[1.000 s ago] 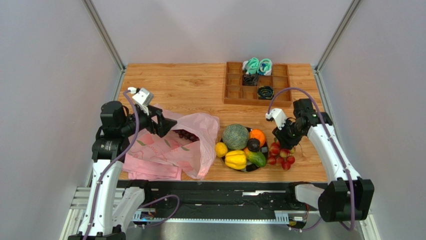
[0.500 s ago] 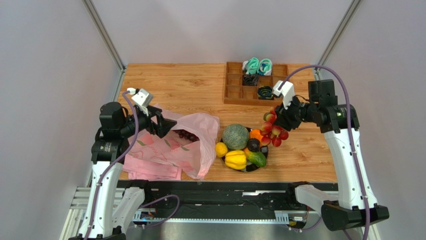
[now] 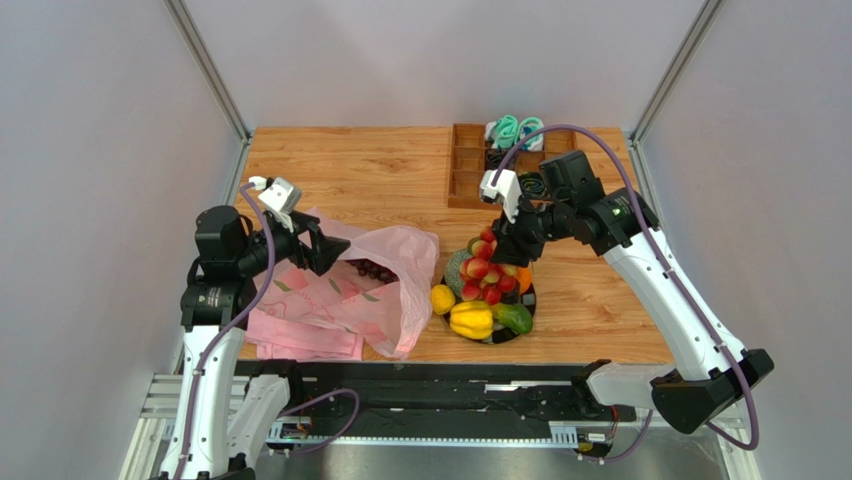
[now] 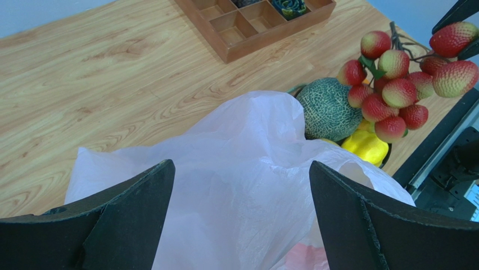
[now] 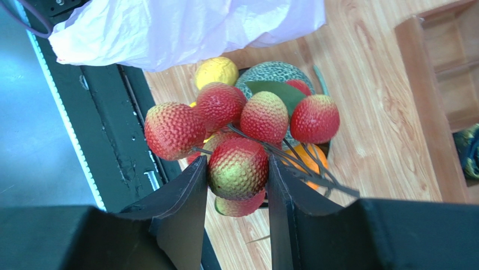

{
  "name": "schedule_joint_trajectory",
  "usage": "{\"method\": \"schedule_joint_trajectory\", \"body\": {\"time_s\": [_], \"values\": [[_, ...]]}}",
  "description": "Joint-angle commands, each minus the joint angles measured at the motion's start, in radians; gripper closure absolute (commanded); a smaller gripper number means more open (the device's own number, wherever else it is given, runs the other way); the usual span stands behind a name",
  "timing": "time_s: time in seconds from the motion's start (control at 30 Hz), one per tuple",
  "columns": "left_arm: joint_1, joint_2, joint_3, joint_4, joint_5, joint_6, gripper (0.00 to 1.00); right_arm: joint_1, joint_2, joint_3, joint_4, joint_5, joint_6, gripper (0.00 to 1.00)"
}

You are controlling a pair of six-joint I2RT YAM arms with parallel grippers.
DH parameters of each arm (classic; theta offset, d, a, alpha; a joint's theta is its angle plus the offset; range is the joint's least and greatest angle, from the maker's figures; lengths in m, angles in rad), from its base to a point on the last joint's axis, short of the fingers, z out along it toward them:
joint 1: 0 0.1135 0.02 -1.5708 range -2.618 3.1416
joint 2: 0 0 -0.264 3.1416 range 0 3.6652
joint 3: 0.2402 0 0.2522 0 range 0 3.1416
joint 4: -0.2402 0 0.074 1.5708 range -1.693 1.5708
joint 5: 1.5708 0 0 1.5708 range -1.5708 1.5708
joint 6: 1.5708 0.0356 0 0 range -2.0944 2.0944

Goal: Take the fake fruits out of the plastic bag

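Tabletop: one berry bunch clamped in right gripper; left gripper spread wide.

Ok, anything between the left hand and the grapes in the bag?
Yes: the plastic bag's film. From the left wrist, a fold of it fills the space under the open left hand and hides the grapes; from above they show dark at the bag's mouth, beyond that hand. Nothing else intervenes.

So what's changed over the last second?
The right end effector, shut on the cluster of small red plastic berries, lifted it off the table and carried it left, above the netted grey-green melon. The open left end effector and translucent pink plastic bag stayed put.
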Motion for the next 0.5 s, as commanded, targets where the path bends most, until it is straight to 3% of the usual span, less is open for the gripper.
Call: {"method": "schedule_joint_trajectory", "body": {"time_s": [0.0, 0.47], "values": [[0.014, -0.022, 0.019, 0.015, 0.004, -0.003, 0.02, 0.046, 0.018, -0.009, 0.07, 0.017, 0.048, 0.81], [0.017, -0.034, -0.014, 0.012, 0.009, 0.0, 0.02, 0.096, 0.033, -0.151, 0.101, 0.066, 0.03, 0.76]]}}
